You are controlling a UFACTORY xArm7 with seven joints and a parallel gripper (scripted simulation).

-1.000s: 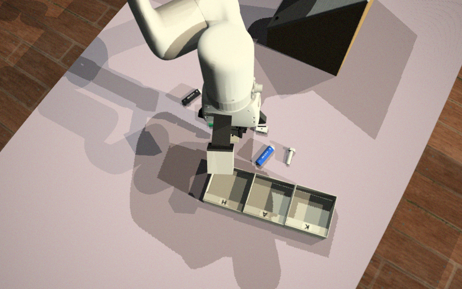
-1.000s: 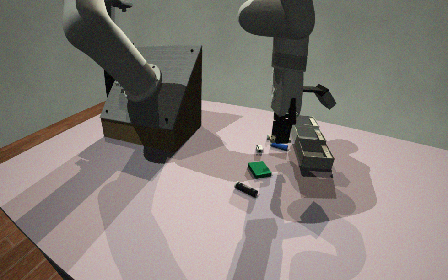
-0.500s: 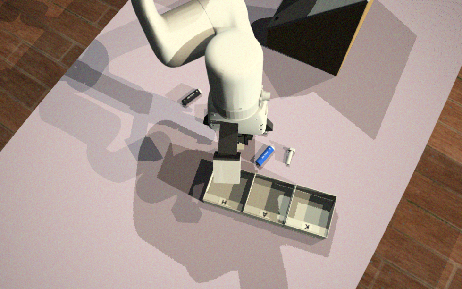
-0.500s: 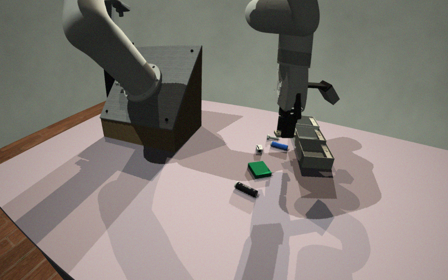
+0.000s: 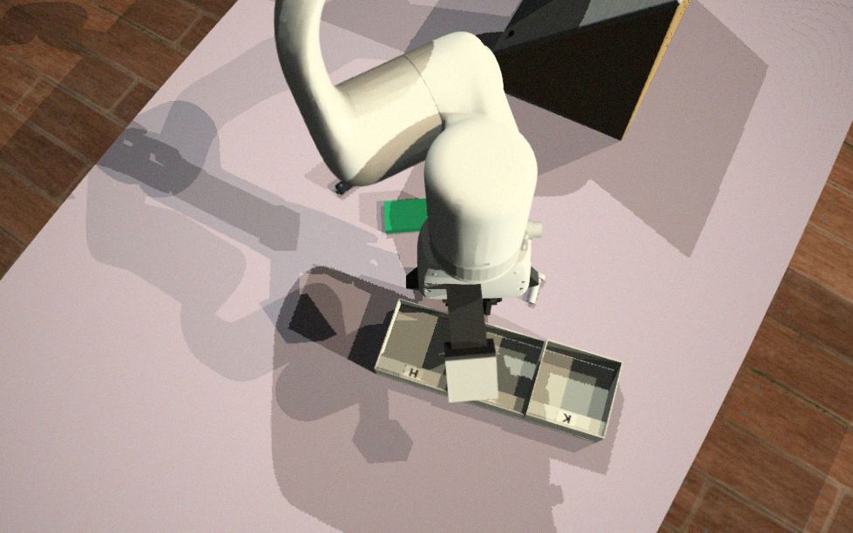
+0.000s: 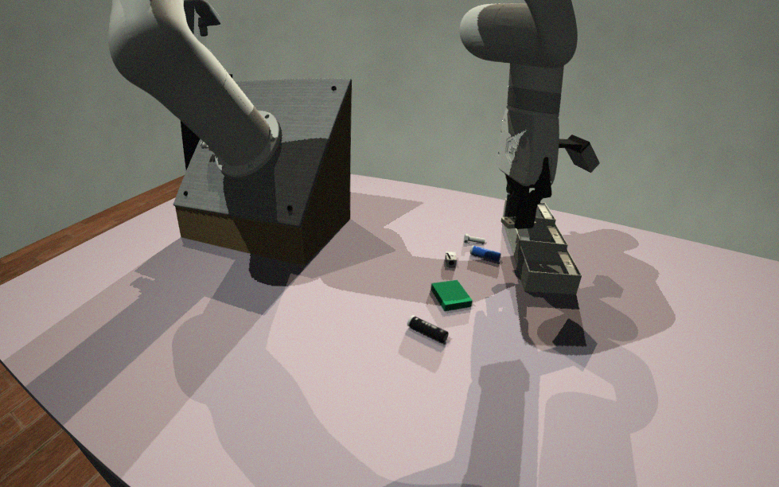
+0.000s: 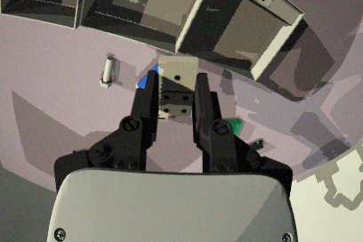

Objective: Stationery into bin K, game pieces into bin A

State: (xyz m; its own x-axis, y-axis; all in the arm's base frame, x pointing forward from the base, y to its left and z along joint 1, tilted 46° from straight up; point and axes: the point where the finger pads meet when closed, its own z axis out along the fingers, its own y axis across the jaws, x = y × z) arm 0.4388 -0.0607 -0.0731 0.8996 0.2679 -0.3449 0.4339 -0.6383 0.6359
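My gripper point(image 6: 523, 223) point(image 7: 176, 86) is shut on a cream domino point(image 7: 177, 68) with black pips, held above the table by the long side of the bins. The row of bins has H point(image 5: 386, 338) point(image 7: 278, 46) at one end, the middle bin point(image 5: 511, 408) point(image 7: 133, 39) with its letter hidden, and K point(image 5: 612, 397) at the other. A small white block point(image 6: 450, 260), perhaps a sharpener, lies on the table. A blue cylinder point(image 6: 485, 253) point(image 7: 145, 76) and a black cylinder point(image 6: 427, 329) point(image 5: 342, 188) lie there too; their kind is unclear.
A green flat box point(image 5: 404, 216) point(image 6: 451, 294) point(image 7: 234, 125) lies between the black cylinder and the white block. A pale bolt point(image 5: 535, 289) point(image 6: 475, 239) point(image 7: 108, 71) lies beyond the blue cylinder. The arm's large wedge base point(image 5: 575, 72) point(image 6: 325, 175) stands behind these things.
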